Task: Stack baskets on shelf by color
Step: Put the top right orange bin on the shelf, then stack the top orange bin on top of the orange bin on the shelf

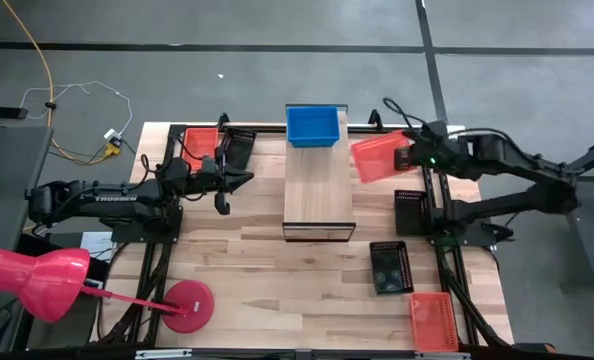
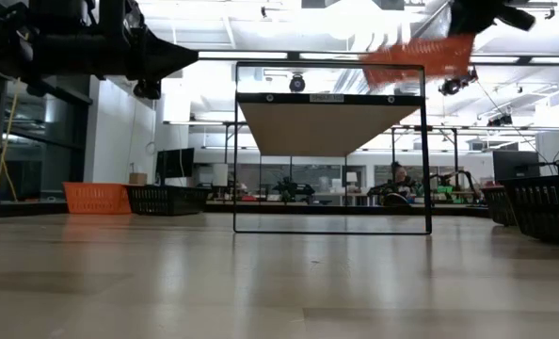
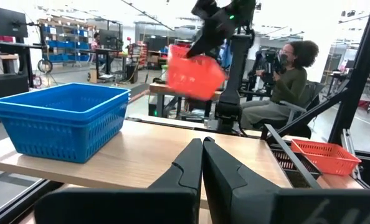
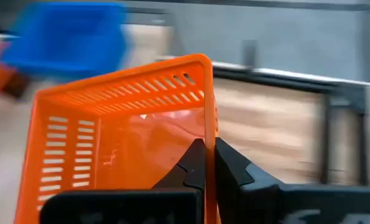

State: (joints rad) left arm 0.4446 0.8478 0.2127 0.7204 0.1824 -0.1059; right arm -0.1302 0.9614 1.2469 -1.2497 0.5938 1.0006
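Progress: early. The shelf (image 1: 319, 185) stands in the centre of the high view, and only the blue baskets (image 1: 312, 125) sit on it, nested as one stack at its upper end. The left wrist view shows at least two rims in that stack; nothing can be seen inside the top one.

In transit: one red-orange basket (image 1: 376, 158) is held in the air just right of the shelf, tilted, and not yet over the board. The right gripper (image 1: 409, 157) has it by one side wall. The right wrist view shows the fingers (image 4: 232, 171) pinched tight on the thin orange rim. This basket appears empty.

Outstanding, judged from the high view:
- A red-orange basket (image 1: 199, 143) at upper left of the counter (image 1: 257, 260), beside a black basket (image 1: 237, 148).
- A black basket (image 1: 412, 208) at right of the shelf.
- Another black basket (image 1: 389, 266) below it, which seems to hold dark items I cannot identify.
- A red-orange basket (image 1: 433, 320) at lower right, empty as far as can be seen.

The left gripper (image 1: 221, 203) waits left of the shelf, fingers closed together on nothing. No red-orange or black stack has been started on the shelf.
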